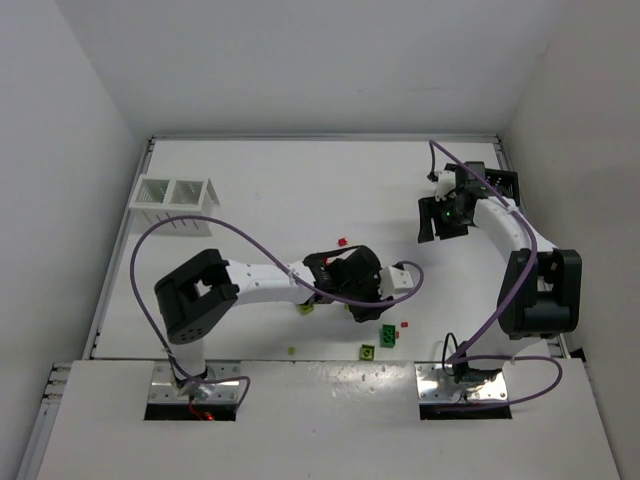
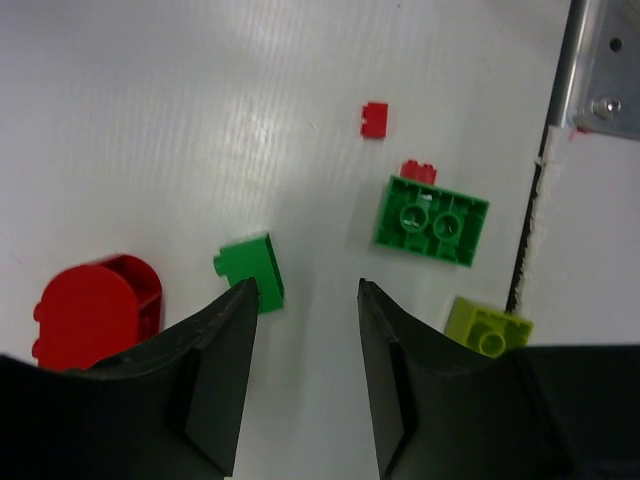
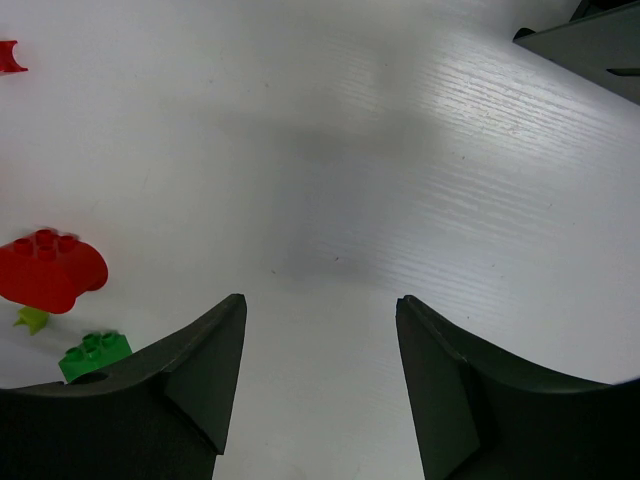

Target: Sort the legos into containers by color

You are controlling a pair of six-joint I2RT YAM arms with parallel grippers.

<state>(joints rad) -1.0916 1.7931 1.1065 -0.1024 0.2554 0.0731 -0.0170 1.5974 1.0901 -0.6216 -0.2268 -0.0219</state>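
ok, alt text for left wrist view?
Left gripper open and empty above the white table, a small green brick by one fingertip. Nearby: a red rounded piece, a larger green brick, two tiny red bits and a yellow-green brick.

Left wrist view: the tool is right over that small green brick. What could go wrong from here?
The small green brick sits by one finger of the left tool, not between the two, so closing may just shove it aside. The red rounded piece lies close and might get bumped. The yellow-green brick lies near the dark seam and could be pushed into it.
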